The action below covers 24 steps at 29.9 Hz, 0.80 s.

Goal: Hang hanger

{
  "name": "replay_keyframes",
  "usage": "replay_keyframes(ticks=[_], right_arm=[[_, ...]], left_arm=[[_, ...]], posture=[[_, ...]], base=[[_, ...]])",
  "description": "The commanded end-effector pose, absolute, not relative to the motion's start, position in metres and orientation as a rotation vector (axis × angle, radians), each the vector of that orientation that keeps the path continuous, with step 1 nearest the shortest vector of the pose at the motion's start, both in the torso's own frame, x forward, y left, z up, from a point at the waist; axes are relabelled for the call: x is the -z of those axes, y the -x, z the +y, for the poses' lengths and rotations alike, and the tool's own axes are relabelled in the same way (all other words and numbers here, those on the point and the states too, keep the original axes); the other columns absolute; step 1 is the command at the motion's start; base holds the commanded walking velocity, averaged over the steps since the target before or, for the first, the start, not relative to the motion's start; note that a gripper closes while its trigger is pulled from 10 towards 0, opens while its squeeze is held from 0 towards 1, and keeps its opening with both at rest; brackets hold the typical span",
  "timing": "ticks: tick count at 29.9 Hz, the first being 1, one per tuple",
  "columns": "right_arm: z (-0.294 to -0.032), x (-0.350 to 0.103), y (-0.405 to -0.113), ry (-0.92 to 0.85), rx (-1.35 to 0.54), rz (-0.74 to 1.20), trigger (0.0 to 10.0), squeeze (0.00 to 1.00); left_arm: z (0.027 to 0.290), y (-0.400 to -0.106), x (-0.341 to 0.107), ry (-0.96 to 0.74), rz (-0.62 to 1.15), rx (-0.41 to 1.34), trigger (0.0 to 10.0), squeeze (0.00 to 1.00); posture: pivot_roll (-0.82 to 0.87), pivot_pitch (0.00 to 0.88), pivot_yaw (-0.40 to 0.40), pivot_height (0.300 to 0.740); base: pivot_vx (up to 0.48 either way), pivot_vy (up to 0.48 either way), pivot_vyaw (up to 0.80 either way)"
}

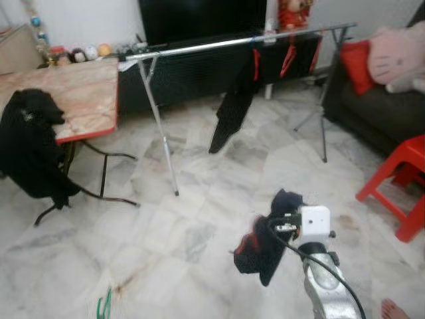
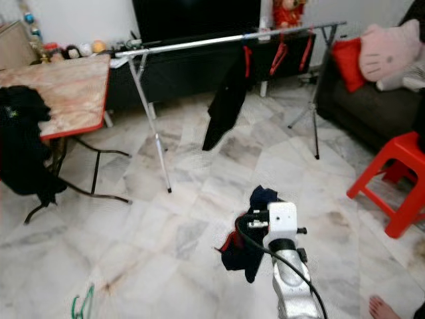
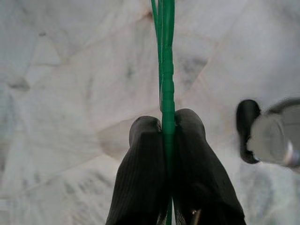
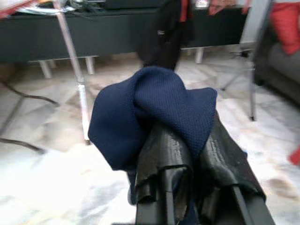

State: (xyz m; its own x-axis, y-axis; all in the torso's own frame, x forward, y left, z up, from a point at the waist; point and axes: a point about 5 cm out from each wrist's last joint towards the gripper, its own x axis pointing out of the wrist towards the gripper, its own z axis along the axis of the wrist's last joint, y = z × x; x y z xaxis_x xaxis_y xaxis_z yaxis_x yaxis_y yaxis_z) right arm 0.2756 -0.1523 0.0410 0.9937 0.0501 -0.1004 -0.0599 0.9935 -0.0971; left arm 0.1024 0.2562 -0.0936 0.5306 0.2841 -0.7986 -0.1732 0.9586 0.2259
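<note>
Fabric, a navy cloth [image 4: 154, 108] with red trim [image 1: 247, 244], is bunching around the right pincer [image 4: 187, 154], whose fingers are clamping on it at the lower centre of the head frames. Across the upper frame a metal rack [image 1: 219, 45] is carrying a black garment [image 1: 232, 113] and red hangers [image 1: 288, 60]. The left pincer [image 3: 168, 140] is pinching a green hanger [image 3: 166, 70] above the marble floor [image 1: 166, 226]. A table [image 1: 73, 100] is standing at the upper left.
</note>
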Motion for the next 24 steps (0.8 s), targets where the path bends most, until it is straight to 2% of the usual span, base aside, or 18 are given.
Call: replay_keyframes(ticks=[1, 13, 24], right_arm=[[-0.1581, -0.0504, -0.2816, 0.12, -0.045, 0.055, 10.0, 0.0], [-0.1548, -0.0506, -0.2842, 0.119, -0.064, 0.057, 10.0, 0.0], [-0.1527, -0.0486, -0.2842, 0.123, -0.079, 0.064, 10.0, 0.0]], left_arm=[[0.2527, -0.1037, 0.0945, -0.108, 0.974, -0.272, 10.0, 0.0], [0.252, -0.1029, 0.0953, -0.092, 0.982, -0.279, 10.0, 0.0], [0.2513, -0.1027, 0.0956, -0.089, 0.983, -0.276, 10.0, 0.0]], posture=[[-0.09, 0.0, 0.068, 0.74], [-0.08, 0.0, 0.06, 0.74], [-0.07, 0.0, 0.058, 0.74]], base=[[0.0, 0.48, 0.56], [0.0, 0.48, 0.61], [0.0, 0.48, 0.79]])
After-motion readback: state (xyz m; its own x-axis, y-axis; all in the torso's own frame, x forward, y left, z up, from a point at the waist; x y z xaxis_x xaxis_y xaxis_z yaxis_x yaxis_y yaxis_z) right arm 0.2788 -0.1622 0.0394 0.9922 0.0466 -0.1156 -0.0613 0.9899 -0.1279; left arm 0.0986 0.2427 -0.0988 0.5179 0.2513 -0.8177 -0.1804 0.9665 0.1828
